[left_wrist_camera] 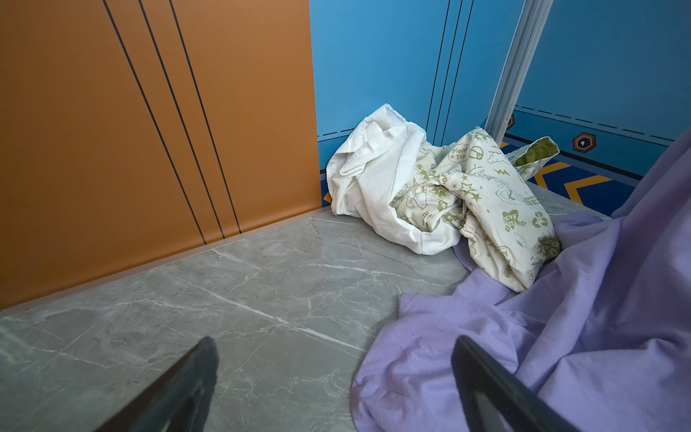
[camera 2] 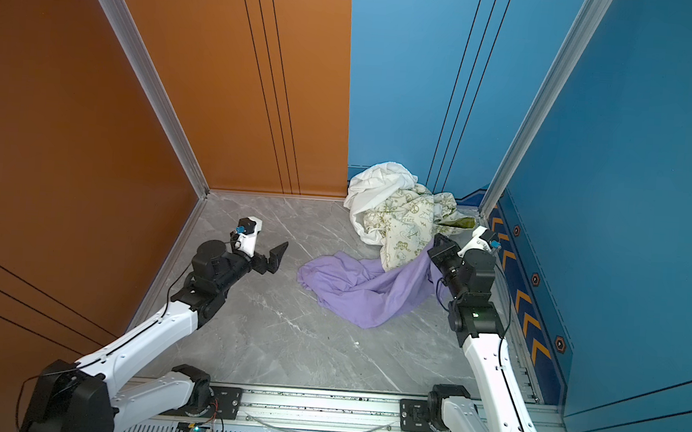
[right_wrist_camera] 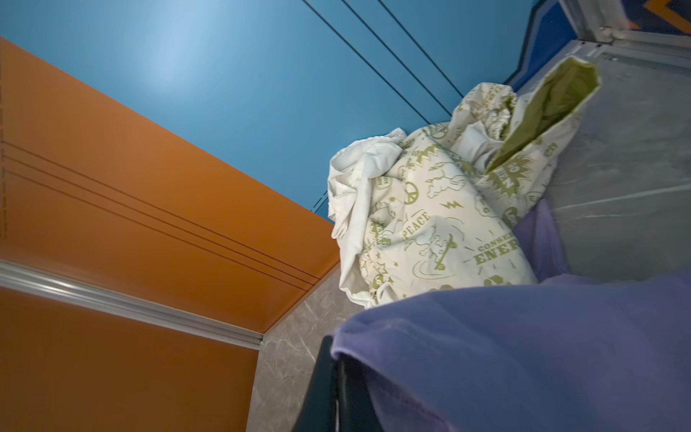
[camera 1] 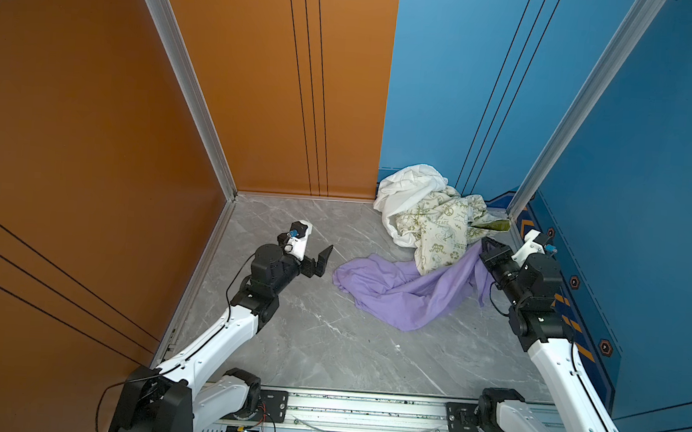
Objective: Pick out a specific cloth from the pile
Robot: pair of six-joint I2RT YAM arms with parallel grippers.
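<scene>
Extracting the cloth (camera 1: 397, 289) is judged the step in hand. Top view: right fingers (camera 1: 487, 244) clamped on its edge beside the pile (camera 1: 428, 214); the cloth lies partly under the pile. Left wrist: left fingers (left_wrist_camera: 179, 385) spread wide, holding nothing. Right wrist: the cloth pinched. Next move calls for a pull away from the pile.

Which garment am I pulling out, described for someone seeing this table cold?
Find the far right corner of the grey marble tabletop, where the pile sits. Spreading from under its near side toward the table's middle is the lilac cloth, one edge pinched up by the right pincer. It is plain purple, unlike the white garment and the cream green-printed garment.
</scene>
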